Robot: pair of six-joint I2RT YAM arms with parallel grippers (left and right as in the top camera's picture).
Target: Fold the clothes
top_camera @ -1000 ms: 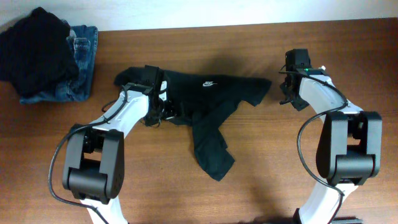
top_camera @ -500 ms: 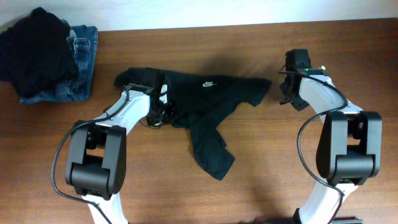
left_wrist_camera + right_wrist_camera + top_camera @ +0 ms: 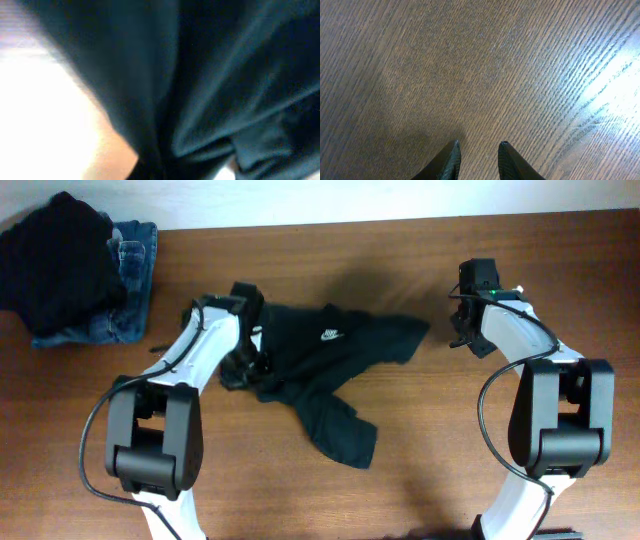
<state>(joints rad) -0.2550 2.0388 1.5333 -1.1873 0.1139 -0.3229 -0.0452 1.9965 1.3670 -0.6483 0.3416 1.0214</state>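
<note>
The clothes, one very dark T-shirt [image 3: 340,355] with a small white logo, lie crumpled in the middle of the table, a long flap trailing toward the near side. My left gripper [image 3: 241,370] sits at the shirt's left edge, shut on the cloth. Blurred dark folds of the T-shirt [image 3: 225,75] fill the left wrist view and hide the fingers. My right gripper [image 3: 462,330] hovers over bare wood just right of the shirt's right sleeve, apart from it. In the right wrist view the right gripper [image 3: 479,146] is open, with only wood grain between its fingertips.
A heap of black cloth [image 3: 60,255] lies on blue denim jeans [image 3: 130,280] in the far left corner. The table's far edge [image 3: 400,220] runs close behind the shirt.
The left gripper has shut on the shirt's left edge. The shirt's left side has bunched toward the middle and its right sleeve has slid slightly left. The right arm has not moved.
</note>
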